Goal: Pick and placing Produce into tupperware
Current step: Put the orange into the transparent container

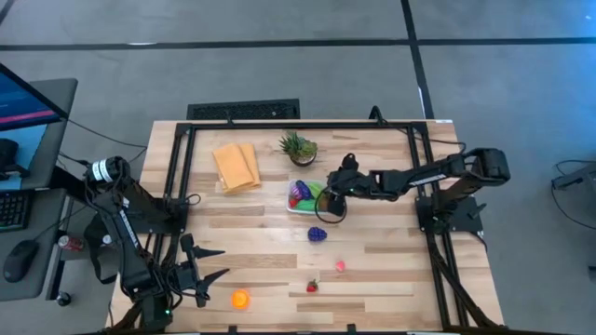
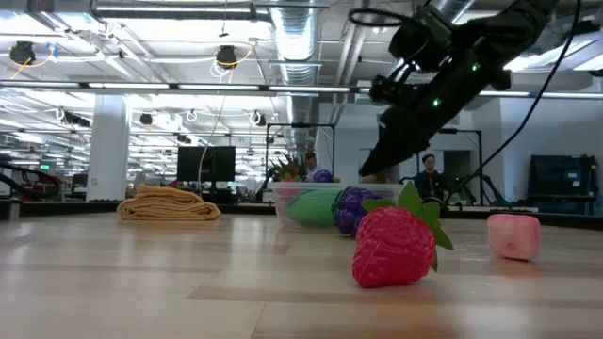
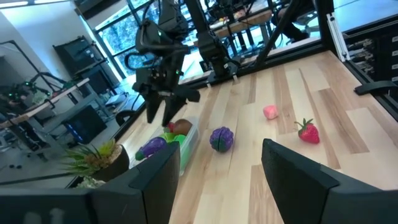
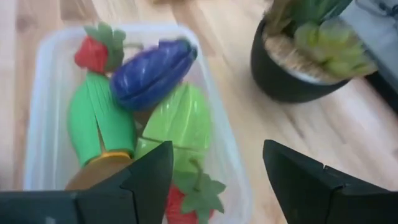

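The clear tupperware (image 4: 43, 93) stands mid-table (image 1: 300, 210) and holds a purple eggplant (image 4: 152, 71), green pieces (image 4: 180, 121), two strawberries (image 4: 93, 53) and a brown piece (image 4: 93, 174). My right gripper (image 4: 216, 149) hovers open just above its right end (image 1: 328, 203), nothing between the fingers. Loose on the wood nearer the front lie purple grapes (image 1: 318, 234), a pink piece (image 1: 340, 265), a strawberry (image 1: 312, 286) and an orange fruit (image 1: 240, 299). My left gripper (image 1: 219, 263) waits open at the near left, pointing level across the table.
A spiky potted plant (image 1: 299, 147) stands just behind the tupperware, close to my right gripper. A folded yellow cloth (image 1: 237, 166) lies at the far left. Black frame rails (image 1: 177, 177) run along the table's left, right and far sides. Bare wood lies between the tupperware and the loose produce.
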